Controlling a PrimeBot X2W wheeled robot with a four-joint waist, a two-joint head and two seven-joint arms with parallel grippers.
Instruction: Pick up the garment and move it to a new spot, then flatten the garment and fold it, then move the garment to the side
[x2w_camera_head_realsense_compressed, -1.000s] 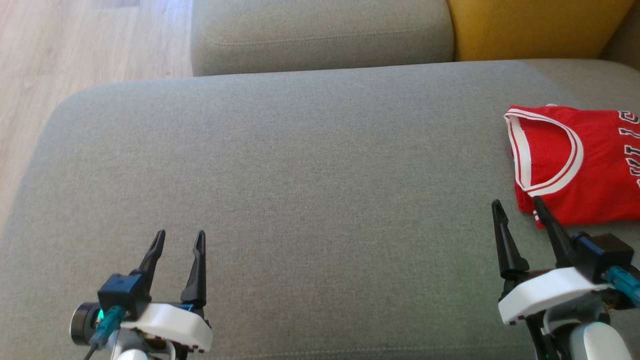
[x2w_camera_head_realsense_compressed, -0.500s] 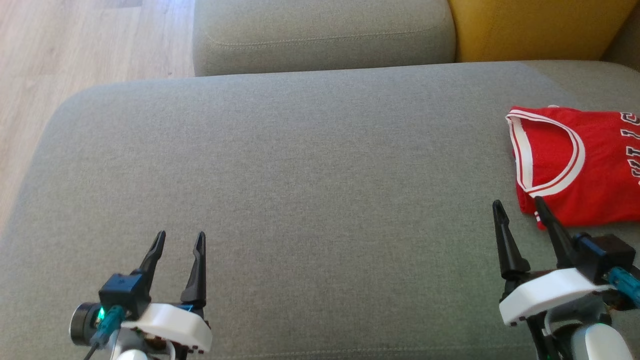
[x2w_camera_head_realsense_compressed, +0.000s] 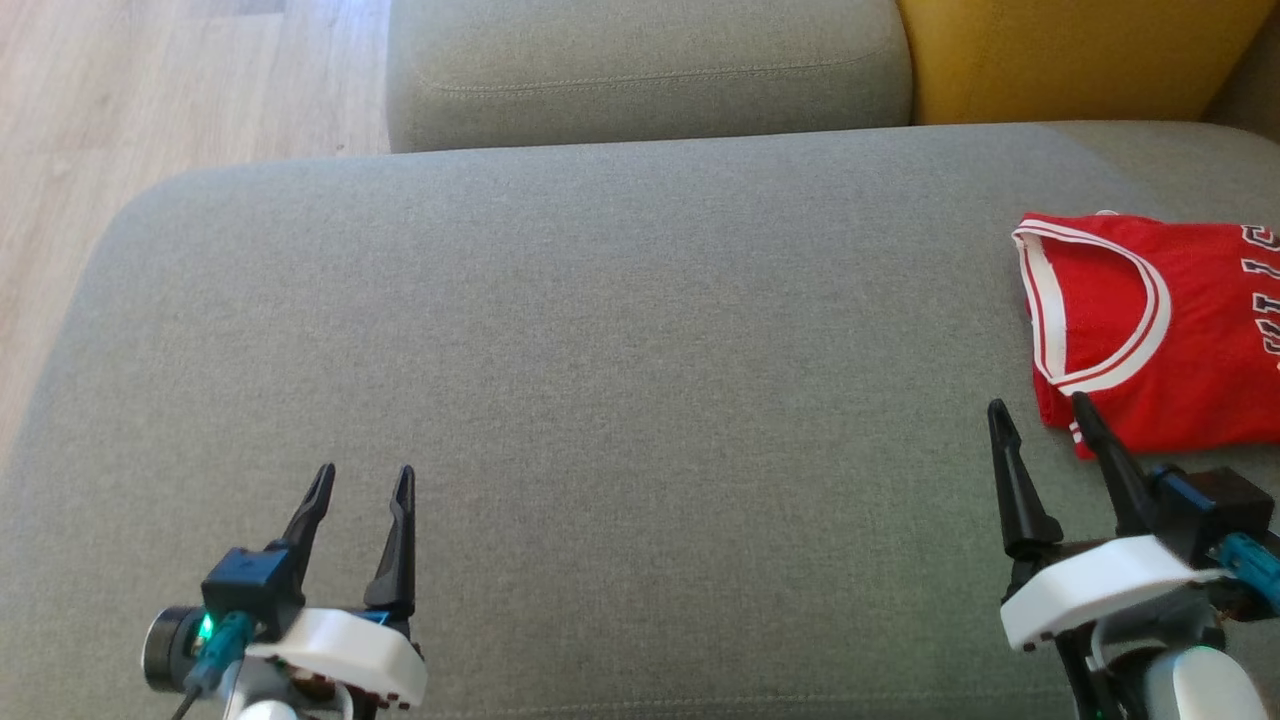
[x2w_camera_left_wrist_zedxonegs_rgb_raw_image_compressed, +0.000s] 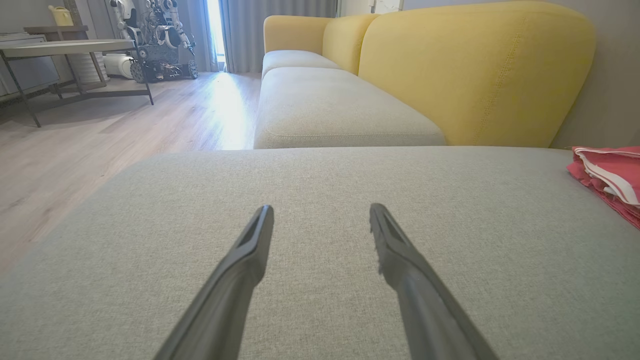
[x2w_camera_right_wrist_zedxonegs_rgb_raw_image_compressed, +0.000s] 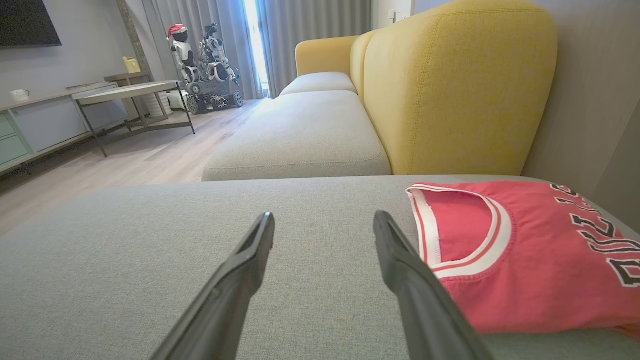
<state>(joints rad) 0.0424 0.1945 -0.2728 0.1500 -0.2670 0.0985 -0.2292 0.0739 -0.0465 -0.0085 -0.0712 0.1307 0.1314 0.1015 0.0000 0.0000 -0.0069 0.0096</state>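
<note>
A folded red jersey (x2w_camera_head_realsense_compressed: 1150, 330) with white trim and dark lettering lies on the grey sofa cushion (x2w_camera_head_realsense_compressed: 600, 350) at the far right, cut off by the head view's edge. It also shows in the right wrist view as the jersey (x2w_camera_right_wrist_zedxonegs_rgb_raw_image_compressed: 525, 260) and at the left wrist view's right edge as the jersey (x2w_camera_left_wrist_zedxonegs_rgb_raw_image_compressed: 607, 175). My right gripper (x2w_camera_head_realsense_compressed: 1040, 415) stands open just left of the jersey's near corner, its right finger close to the cloth, nothing held. My left gripper (x2w_camera_head_realsense_compressed: 362, 480) stands open over bare cushion at the lower left.
A second grey cushion (x2w_camera_head_realsense_compressed: 640, 70) and a yellow backrest (x2w_camera_head_realsense_compressed: 1070, 55) lie beyond. Wooden floor (x2w_camera_head_realsense_compressed: 120, 110) borders the cushion's left side. A table (x2w_camera_right_wrist_zedxonegs_rgb_raw_image_compressed: 130, 95) and another robot (x2w_camera_right_wrist_zedxonegs_rgb_raw_image_compressed: 200, 65) stand far across the room.
Both grippers and the jersey have stayed put; the whole head view has shifted by a few pixels, so the camera moved slightly.
</note>
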